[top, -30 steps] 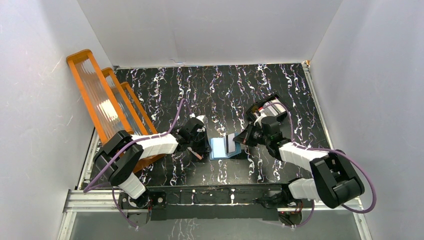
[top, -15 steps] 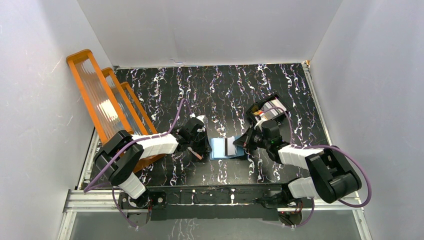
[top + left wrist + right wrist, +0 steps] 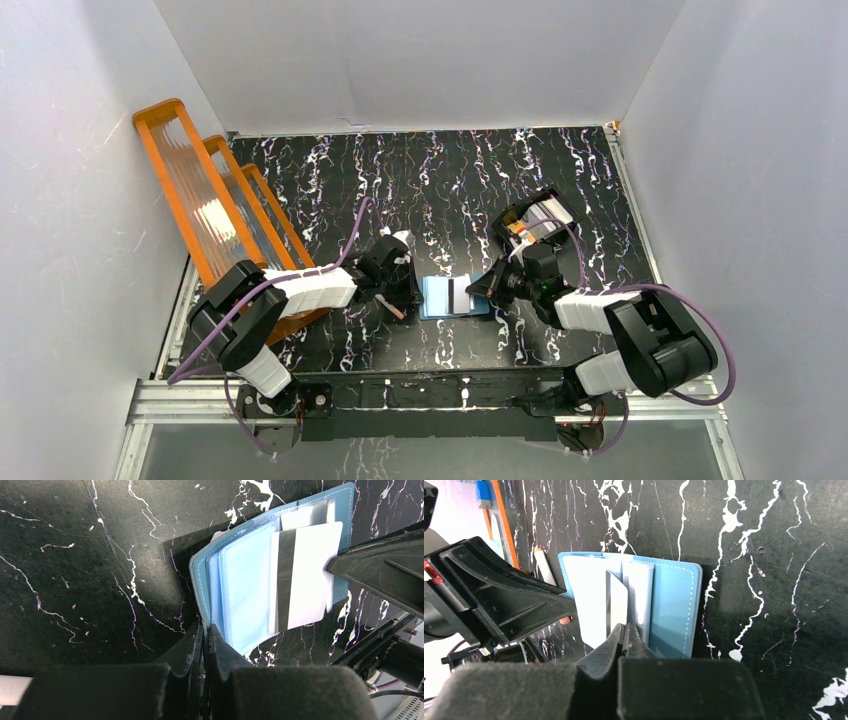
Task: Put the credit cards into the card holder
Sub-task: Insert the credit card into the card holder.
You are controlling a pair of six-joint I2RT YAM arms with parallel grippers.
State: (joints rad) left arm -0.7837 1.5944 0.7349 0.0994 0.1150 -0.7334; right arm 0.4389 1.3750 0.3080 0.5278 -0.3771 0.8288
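The card holder (image 3: 438, 298) lies open on the black marbled table, its light blue inner side (image 3: 245, 580) facing up. My left gripper (image 3: 206, 627) is shut on the edge of its left cover, at the holder's left side (image 3: 415, 295). My right gripper (image 3: 625, 627) is shut on a white credit card (image 3: 616, 605) with a dark stripe (image 3: 286, 575). That card lies across the holder's right half (image 3: 458, 293). A second pale card (image 3: 310, 515) sits tucked in a pocket beneath it. The right gripper (image 3: 476, 290) is at the holder's right edge.
A black tray (image 3: 535, 215) holding more cards stands behind the right arm. A big orange ribbed rack (image 3: 215, 215) leans at the left wall. A thin pink-brown stick (image 3: 396, 311) lies by the left gripper. White walls close in three sides.
My right gripper has moved down with the card. The card has gone from tilted up to nearly flat on the holder. The left arm has not moved.
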